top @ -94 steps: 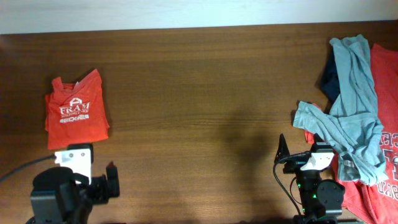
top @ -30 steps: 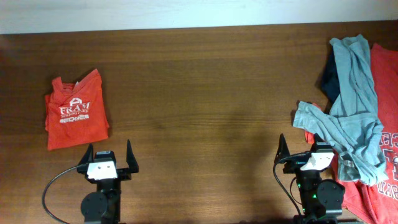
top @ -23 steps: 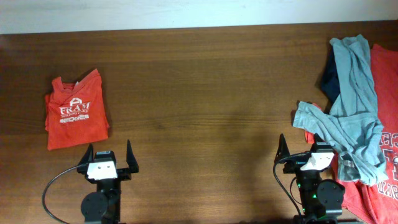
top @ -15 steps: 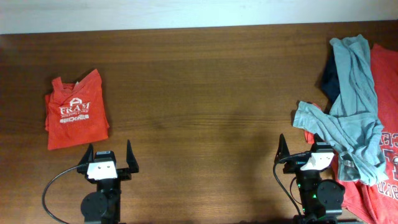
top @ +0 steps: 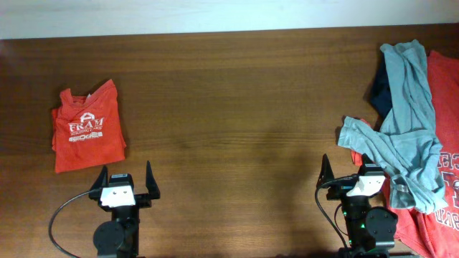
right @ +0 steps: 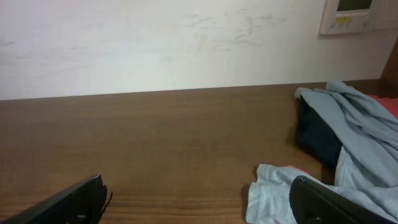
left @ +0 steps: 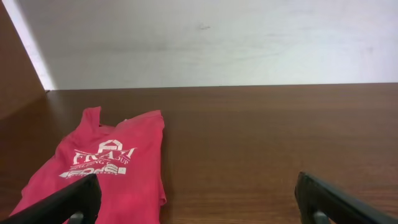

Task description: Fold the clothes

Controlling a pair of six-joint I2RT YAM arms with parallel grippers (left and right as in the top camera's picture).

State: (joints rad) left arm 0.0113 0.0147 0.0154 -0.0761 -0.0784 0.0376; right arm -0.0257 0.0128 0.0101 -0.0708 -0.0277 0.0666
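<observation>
A folded orange-red T-shirt (top: 87, 136) with white print lies at the left of the table; the left wrist view has it ahead and to the left (left: 106, 168). At the right edge is a loose pile: a light grey-blue shirt (top: 405, 122) draped over a navy one (top: 380, 93) and an orange-red one (top: 445, 107). My left gripper (top: 126, 173) stands open and empty near the front edge, just below the folded shirt. My right gripper (top: 349, 170) is open too, its right finger beside the grey-blue sleeve (right: 267, 186). Nothing sits between either pair of fingers.
Bare brown wood (top: 237, 122) stretches between the folded shirt and the pile. A white wall (left: 217, 37) runs along the table's far edge, with a small panel (right: 354, 15) on it at the right. A cable (top: 61, 215) loops from the left arm's base.
The left arm has come from the lower left corner to a spot near the front edge, fingers pointing at the far wall. Over the last second nothing has moved.
</observation>
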